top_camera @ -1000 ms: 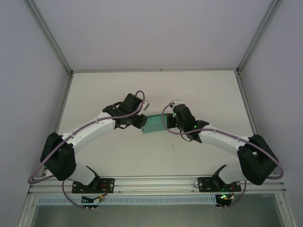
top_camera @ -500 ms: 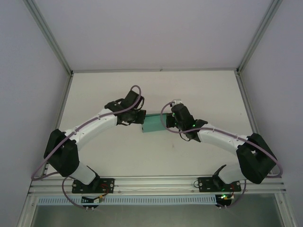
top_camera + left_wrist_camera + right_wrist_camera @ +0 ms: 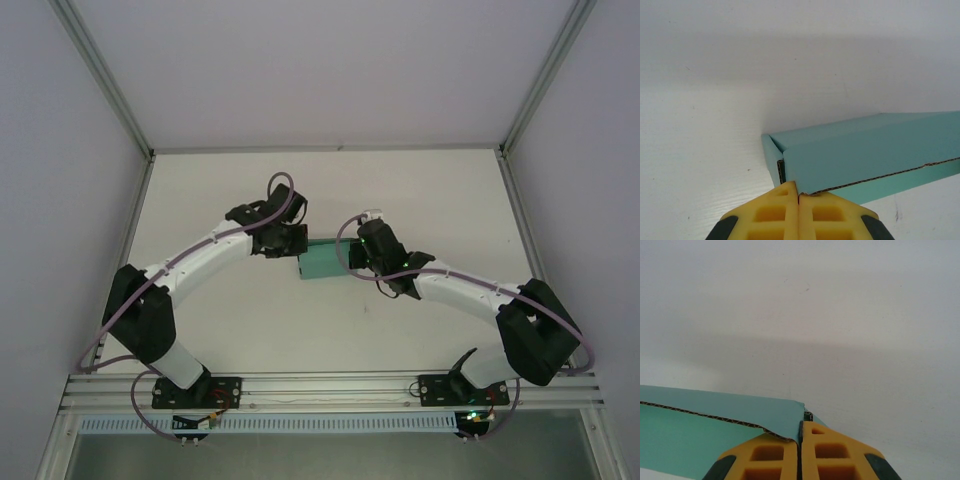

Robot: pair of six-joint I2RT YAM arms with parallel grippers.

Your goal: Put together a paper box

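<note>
Top view, nearest you: the rail (image 3: 330, 380) along the counter's (image 3: 260, 330) near edge holds both arm bases. From there the left arm (image 3: 200, 255) bows out left, then in toward ctr. The right arm (image 3: 470, 290) mirrors it. They meet approx mid-counter, w/ the paper box (image 3: 322, 264) held above the white surface btwn the two claws. The left claw (image 3: 296, 252) is at its left end, the right claw (image 3: 350, 258) at its right end.

Left wrist cam: the left claw (image 3: 798, 196) has its yellow fingers (image 3: 772, 217) pressed together. The corner of a teal wall is caught right at their seam, so it's clenched on the cardboard. The box (image 3: 865, 157) runs away to the right & out of frame. Its brown corrugated cut edge shows along the lower side, and a narrow end panel is folded at the left.

Right wrist cam: same story. The right claw (image 3: 801, 432) has its fingers (image 3: 830, 452) tight together, and the box's (image 3: 695, 437) teal edge slips into the gap btwn them, so you're gripping it. The box stretches left out of frame, corrugated edge on top.

Farther out: bare white counter (image 3: 840, 315) beyond the box, then the metal frame posts (image 3: 100, 75) and grey walls at the back.
</note>
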